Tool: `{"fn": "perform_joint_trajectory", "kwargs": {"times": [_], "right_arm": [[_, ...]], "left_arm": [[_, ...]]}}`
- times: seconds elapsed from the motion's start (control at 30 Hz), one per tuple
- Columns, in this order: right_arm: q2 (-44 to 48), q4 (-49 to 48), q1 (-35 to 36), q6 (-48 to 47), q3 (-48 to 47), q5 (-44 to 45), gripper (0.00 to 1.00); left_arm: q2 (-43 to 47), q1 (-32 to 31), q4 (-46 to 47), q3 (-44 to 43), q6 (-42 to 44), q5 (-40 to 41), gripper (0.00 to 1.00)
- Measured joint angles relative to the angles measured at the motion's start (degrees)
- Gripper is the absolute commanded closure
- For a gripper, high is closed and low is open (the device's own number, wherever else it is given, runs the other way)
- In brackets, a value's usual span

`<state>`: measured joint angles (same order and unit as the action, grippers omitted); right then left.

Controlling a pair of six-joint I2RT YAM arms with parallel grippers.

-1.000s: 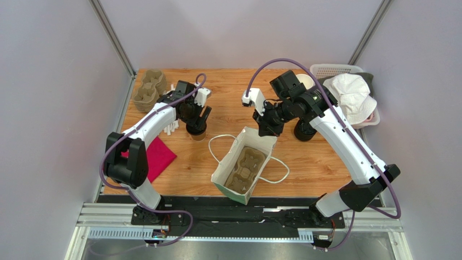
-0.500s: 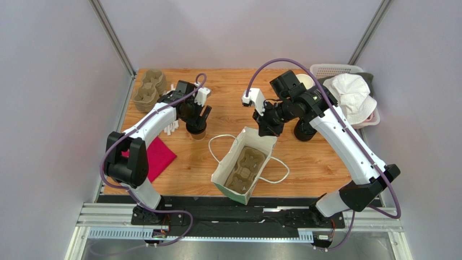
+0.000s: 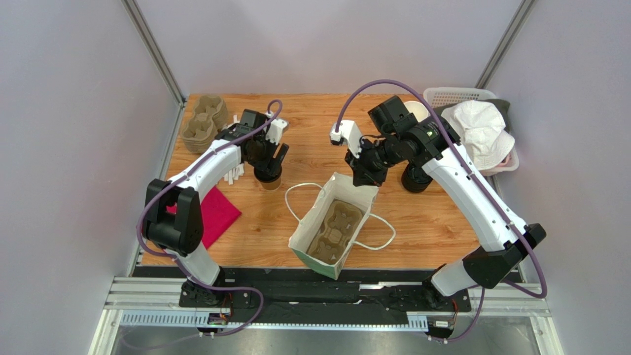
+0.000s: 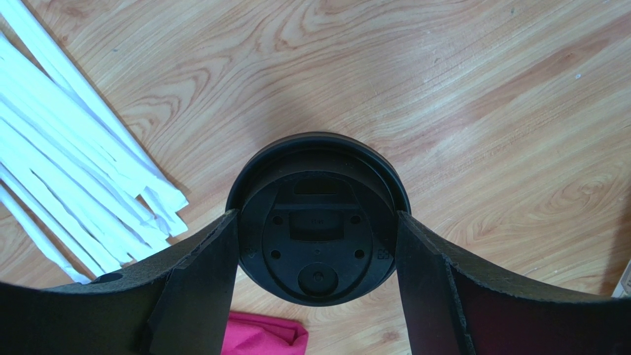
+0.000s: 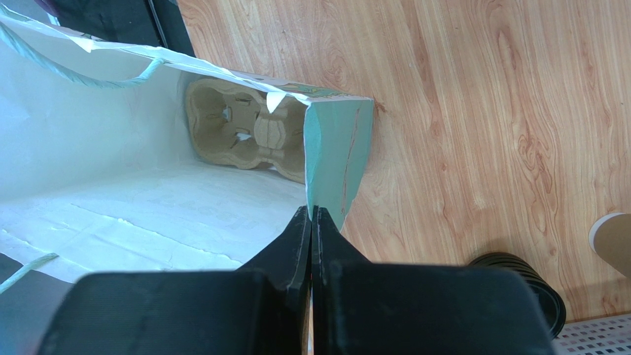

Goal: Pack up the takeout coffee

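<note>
Your L gripper point(image 4: 318, 219) clamps the takeout coffee point(image 4: 317, 248), upright w/ lid up, just left of and beyond the paper bag point(image 3: 306, 224), whose far rim your R gripper point(image 5: 312, 216) pinches, so lift rightward.

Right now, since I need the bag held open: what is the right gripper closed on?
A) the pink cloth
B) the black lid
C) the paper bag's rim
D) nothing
C: in the right wrist view the right gripper has its fingers shut on the top edge of the paper bag.
</note>
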<state>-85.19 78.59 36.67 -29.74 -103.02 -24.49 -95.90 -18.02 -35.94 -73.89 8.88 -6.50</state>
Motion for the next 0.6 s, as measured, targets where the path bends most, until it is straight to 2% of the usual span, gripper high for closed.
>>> {"fn": "perform_joint_trajectory", "kwargs": {"times": [0.17, 0.37, 0.5, 0.6], "right_arm": [[0.0, 0.0, 0.0, 1.0, 0.0, 0.0, 1.00], [0.0, 0.0, 0.0, 2.6, -0.1, 0.9, 1.00], [0.0, 0.0, 0.0, 3.4, -0.1, 1.7, 1.00], [0.0, 0.0, 0.0, 4.2, -0.1, 2.3, 1.00]], "left_arm": [[0.9, 0.1, -5.5, -1.3, 0.9, 2.0, 1.00], [6.9, 0.2, -17.1, -9.0, 3.8, 2.7, 1.00], [15.0, -0.1, -21.1, -20.8, 6.4, -0.3, 1.00], [20.0, -3.0, -22.5, -30.5, 8.7, -2.0, 1.00]]}}
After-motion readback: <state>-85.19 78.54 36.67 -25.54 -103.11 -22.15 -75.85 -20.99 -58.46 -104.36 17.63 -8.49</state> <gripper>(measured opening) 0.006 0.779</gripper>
